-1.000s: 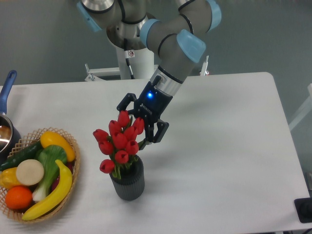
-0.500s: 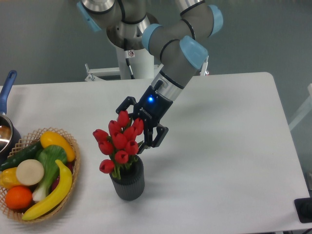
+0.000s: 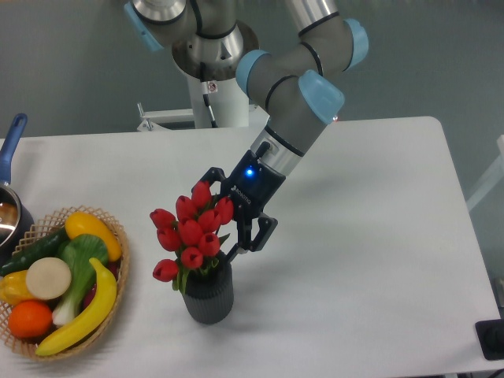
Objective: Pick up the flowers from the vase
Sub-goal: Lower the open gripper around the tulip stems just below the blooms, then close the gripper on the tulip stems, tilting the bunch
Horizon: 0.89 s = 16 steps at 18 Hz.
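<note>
Flowers [image 3: 189,234] are seated in the vase [image 3: 208,292], near the front middle of the desk [image 3: 370,236]. Red buds are bunched above the rim; stems and leaves are mostly hidden inside the vase, only a short green stretch is seen just over the rim.

Hand [image 3: 228,216] is placed against the right rear of the bunch, tilted down from the upper right. Fingers look spread: one dark finger [image 3: 257,233] is seen right of the buds, the other is partly seen behind the top bud. No firm pinch on the bunch can be confirmed; contact with the outer buds is likely but cannot be settled from this view.

Handling, as judged:
- Bunch is expected to be light, so little force is needed.
- Buds look soft and crushable; a grip on the heads should be avoided.
- Stems are tied, so the bunch should come out as one piece.
- Best hold is judged to be the stems just above the rim, below the buds. Room there is tight.
- Vase is small and looks light; it could be dragged or tipped if the stems bind, so a straight vertical pull is advised.

Basket [image 3: 118,272] of fruit and a pot [image 3: 9,189] are sited at the left edge, well apart from the vase.
</note>
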{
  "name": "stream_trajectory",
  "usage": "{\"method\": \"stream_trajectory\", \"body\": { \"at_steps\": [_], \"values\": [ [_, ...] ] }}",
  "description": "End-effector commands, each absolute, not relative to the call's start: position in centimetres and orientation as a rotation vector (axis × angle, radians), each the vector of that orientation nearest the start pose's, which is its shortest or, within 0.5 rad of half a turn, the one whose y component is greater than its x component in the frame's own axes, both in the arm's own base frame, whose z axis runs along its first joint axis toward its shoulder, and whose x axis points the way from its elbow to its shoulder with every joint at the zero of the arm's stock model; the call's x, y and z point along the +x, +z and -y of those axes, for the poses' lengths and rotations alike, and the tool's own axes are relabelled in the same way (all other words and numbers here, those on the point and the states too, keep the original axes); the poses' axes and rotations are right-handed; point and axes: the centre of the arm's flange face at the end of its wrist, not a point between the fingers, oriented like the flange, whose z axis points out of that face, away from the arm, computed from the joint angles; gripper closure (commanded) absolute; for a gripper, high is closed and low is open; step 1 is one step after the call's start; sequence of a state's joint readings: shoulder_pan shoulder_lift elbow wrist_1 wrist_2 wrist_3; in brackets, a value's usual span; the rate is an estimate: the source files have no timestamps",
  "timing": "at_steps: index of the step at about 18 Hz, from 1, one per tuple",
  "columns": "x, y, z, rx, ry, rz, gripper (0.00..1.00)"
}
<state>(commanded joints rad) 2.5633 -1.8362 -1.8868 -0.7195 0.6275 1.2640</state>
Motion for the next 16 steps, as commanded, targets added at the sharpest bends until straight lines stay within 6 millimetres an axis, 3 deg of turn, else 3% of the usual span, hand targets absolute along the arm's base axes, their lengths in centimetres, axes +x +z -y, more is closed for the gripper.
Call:
{"method": "stream_trajectory", "body": {
  "at_steps": [16],
  "values": [
    [-33.8, 31.7, -49.9, -2.085, -0.267, -0.469, 0.00]
  ]
}}
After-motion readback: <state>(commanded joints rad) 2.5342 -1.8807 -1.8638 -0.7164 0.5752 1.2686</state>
